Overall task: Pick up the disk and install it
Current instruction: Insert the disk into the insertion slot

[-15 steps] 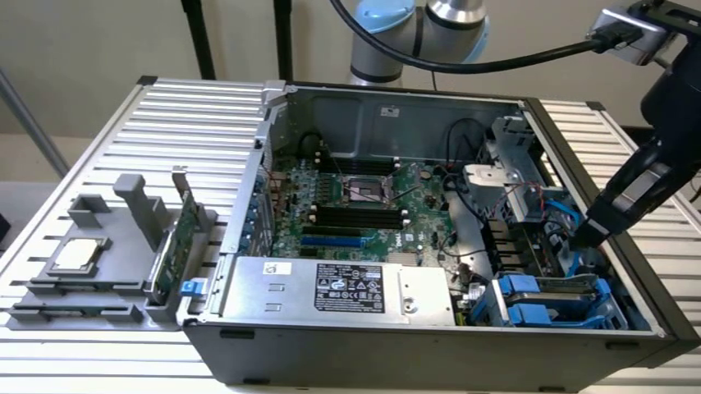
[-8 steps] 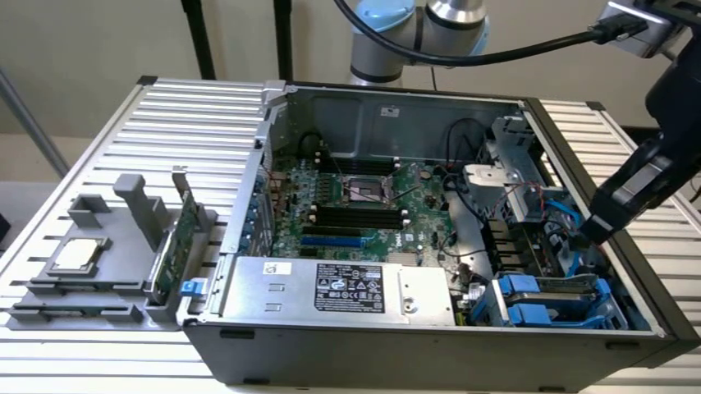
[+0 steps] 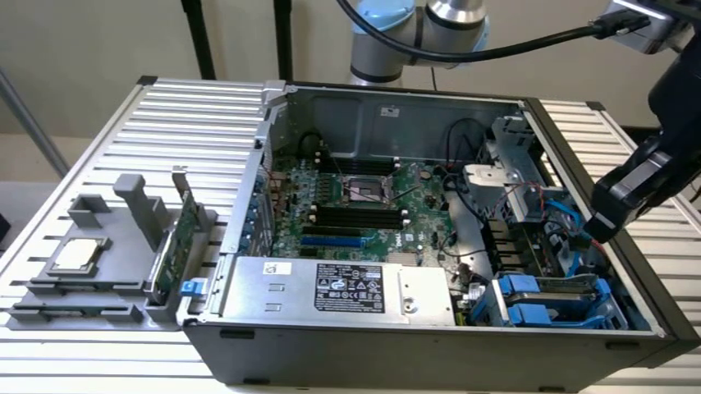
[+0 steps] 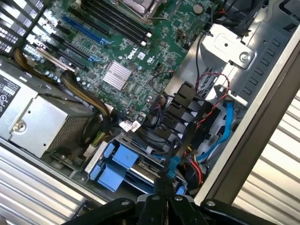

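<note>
The gripper [image 4: 164, 183] hangs tilted downward, jaws closed.

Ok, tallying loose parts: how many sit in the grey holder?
2: a silver-topped chip lying flat at the grey holder's end toward the exterior view's left, and a green card standing on edge nearest the case. More could hide behind the card.

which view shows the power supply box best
The exterior view: the power supply shows its whole top and label. The wrist view catches one end of it, a corner of the label and its cables.
</note>
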Controlling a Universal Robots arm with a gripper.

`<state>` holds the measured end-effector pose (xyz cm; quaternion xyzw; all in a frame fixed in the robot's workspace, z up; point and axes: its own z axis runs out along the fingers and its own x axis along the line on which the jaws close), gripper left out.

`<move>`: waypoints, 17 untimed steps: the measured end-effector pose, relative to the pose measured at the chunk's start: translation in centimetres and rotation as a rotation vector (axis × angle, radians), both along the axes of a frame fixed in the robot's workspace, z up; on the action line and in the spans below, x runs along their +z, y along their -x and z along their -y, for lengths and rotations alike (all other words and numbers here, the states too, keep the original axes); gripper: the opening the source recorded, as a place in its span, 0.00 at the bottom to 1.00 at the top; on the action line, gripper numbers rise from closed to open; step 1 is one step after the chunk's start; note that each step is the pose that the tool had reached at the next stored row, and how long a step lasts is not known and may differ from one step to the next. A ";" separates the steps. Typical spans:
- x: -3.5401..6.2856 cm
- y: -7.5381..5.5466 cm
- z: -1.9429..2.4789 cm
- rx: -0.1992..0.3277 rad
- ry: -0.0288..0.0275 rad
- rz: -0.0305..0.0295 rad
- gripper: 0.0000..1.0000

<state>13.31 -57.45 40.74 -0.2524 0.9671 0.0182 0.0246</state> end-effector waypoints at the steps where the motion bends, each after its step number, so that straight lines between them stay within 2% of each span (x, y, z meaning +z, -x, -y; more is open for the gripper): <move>1: 0.00 0.0 0.00 -0.015 -0.0003 0.0000 0.11; 9: -0.01 0.0 0.01 -0.149 -0.0011 0.0000 0.11; 17: -0.33 0.0 0.00 -0.284 -0.0080 -0.0004 0.11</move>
